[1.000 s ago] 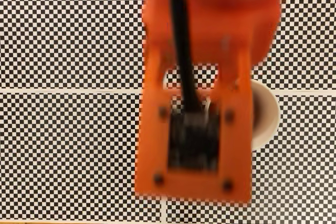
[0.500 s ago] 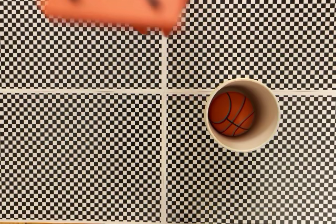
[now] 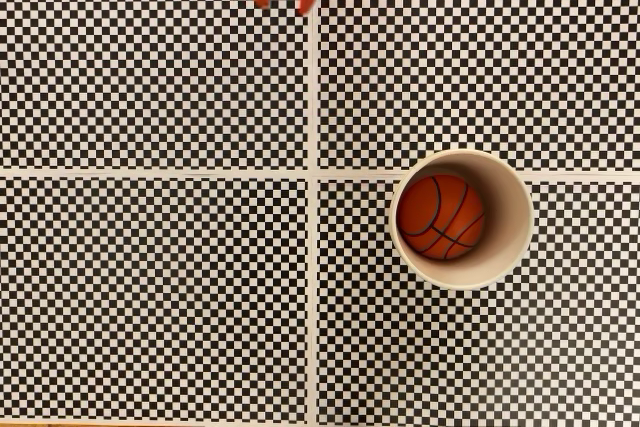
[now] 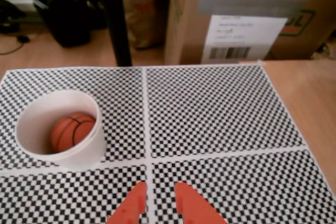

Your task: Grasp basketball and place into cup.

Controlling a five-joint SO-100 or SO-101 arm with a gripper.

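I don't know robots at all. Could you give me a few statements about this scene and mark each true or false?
1. The ball sits inside the cup. True.
2. The gripper is holding the ball. False: its fingers are empty, apart from the cup.
3. The cup lies tipped on its side. False: it stands upright.
4. The mat is checkered black and white. True.
5. A cardboard box stands beyond the mat. True.

no legible txt anywhere. cardboard box [image 4: 236, 17] in the wrist view has a white label [image 4: 242, 38] w/ a barcode and print, too blurred to read.
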